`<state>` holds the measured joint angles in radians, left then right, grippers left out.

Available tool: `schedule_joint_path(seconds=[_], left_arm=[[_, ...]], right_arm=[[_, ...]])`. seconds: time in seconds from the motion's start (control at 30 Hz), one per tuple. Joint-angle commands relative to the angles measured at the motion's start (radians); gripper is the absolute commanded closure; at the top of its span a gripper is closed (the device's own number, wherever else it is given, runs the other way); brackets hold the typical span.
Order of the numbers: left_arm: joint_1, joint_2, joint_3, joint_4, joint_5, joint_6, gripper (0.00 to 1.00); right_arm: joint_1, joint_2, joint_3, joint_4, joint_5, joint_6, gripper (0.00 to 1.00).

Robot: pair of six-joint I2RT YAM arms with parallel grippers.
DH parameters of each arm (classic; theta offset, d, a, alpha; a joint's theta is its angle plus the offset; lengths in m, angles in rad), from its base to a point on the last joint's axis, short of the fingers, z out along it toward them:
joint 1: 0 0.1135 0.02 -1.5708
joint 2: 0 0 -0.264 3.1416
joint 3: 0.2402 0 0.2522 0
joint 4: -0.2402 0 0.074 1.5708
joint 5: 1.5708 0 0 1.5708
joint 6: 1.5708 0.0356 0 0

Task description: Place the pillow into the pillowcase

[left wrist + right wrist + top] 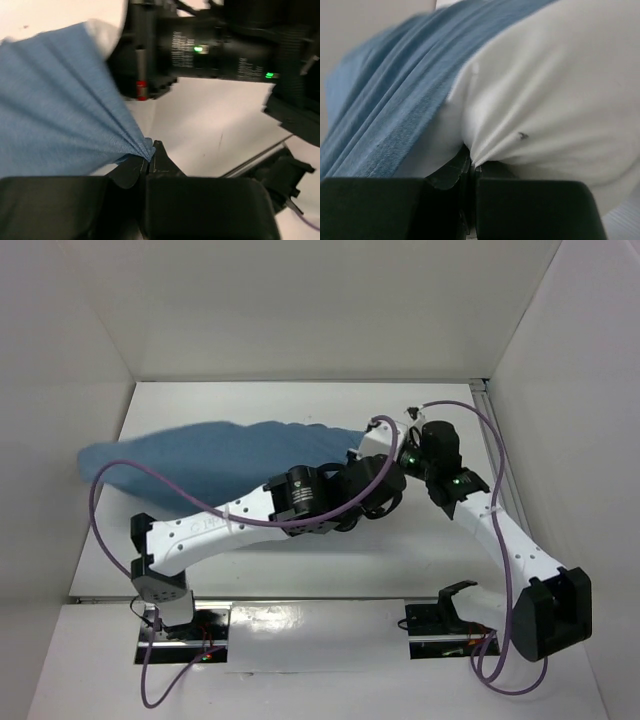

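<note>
the blue pillowcase (200,455) is held up long and bulging above the white table (300,405), its right end reaching to where the two arms meet. the left gripper (148,159) is clamped on a gathered edge of the blue cloth, whose pleats fan up and off to the left from its fingertips. the right gripper (471,161) is pinched tight on a tuck of the white pillow (560,85), which swells just above it with the blue case drawn over its left side.

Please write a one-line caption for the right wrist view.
Right gripper pinches a fold of the white pillow, with the blue pillowcase partly covering it.
</note>
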<state>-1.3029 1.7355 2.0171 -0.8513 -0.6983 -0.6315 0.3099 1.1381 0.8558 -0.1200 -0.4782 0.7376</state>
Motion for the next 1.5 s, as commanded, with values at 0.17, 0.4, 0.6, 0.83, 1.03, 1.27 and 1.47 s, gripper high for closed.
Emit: schedule_joint_path(seconds=[0.17,0.4,0.6,0.83,1.03,1.27,1.47], left_arm=[[-0.061,-0.068,0.206,0.244,0.194,0.090,1.00],[0.068,0.012,0.367,0.244,0.293,0.107,1.00],[0.393,0.154,0.416,0.288,0.624,0.026,1.00],[0.603,0.331,0.447,0.287,0.749,0.024,0.64],[0.634,0.210,0.303,0.149,0.749,0.137,0.18],[0.413,-0.001,-0.078,0.017,0.475,0.101,0.13],[0.272,0.030,-0.156,-0.111,0.206,-0.034,0.11]], right_arm=[[0.034,-0.069,0.107,-0.196,0.154,-0.059,1.00],[0.070,-0.270,0.031,-0.367,0.222,0.015,1.00],[0.080,-0.345,0.063,-0.558,0.345,0.045,1.00],[0.068,-0.143,0.083,-0.397,0.395,-0.009,1.00],[-0.118,0.153,0.269,-0.375,0.316,-0.135,0.22],[-0.327,-0.024,0.132,-0.388,0.126,-0.220,0.19],[-0.307,-0.158,0.000,-0.460,-0.092,-0.290,0.17]])
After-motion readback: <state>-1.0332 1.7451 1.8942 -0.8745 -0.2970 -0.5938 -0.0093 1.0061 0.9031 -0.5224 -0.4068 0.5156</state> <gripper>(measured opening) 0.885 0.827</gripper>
